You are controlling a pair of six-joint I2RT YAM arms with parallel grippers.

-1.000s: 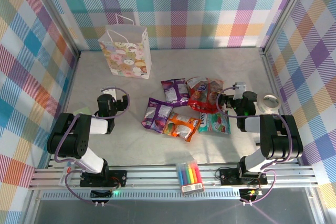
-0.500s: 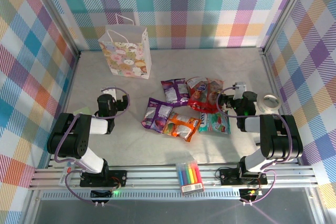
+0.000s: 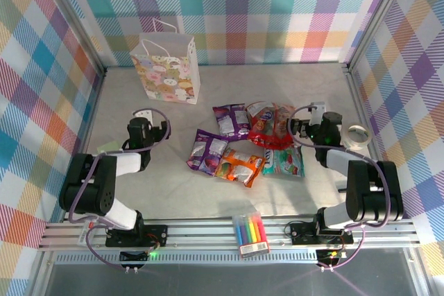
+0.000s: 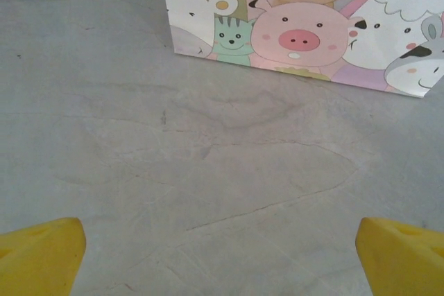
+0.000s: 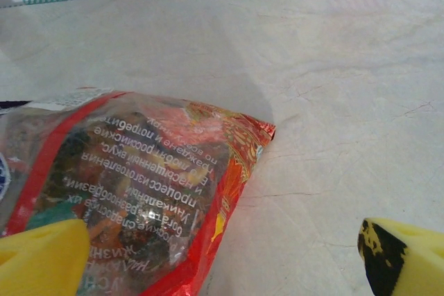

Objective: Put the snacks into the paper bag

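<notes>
Left pincer (image 4: 222, 258): released, jaws wide (yellow fingertips at the lower corners) over bare desk (image 4: 229, 171).
Right pincer (image 5: 222, 258): released, just beside the red packet (image 5: 139, 185).
Snacks (image 3: 244, 145): clustered mid-frame in the top view.
Paper bag (image 3: 166, 68): upright, upper left of that view.

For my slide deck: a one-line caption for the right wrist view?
Open yellow jaws near a glossy red plastic snack packet lying on the grey table.

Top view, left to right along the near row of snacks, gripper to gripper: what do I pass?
First the left gripper, glossy purple plastic packet, orange plastic packet, teal-and-white plastic packet, right gripper.
</notes>
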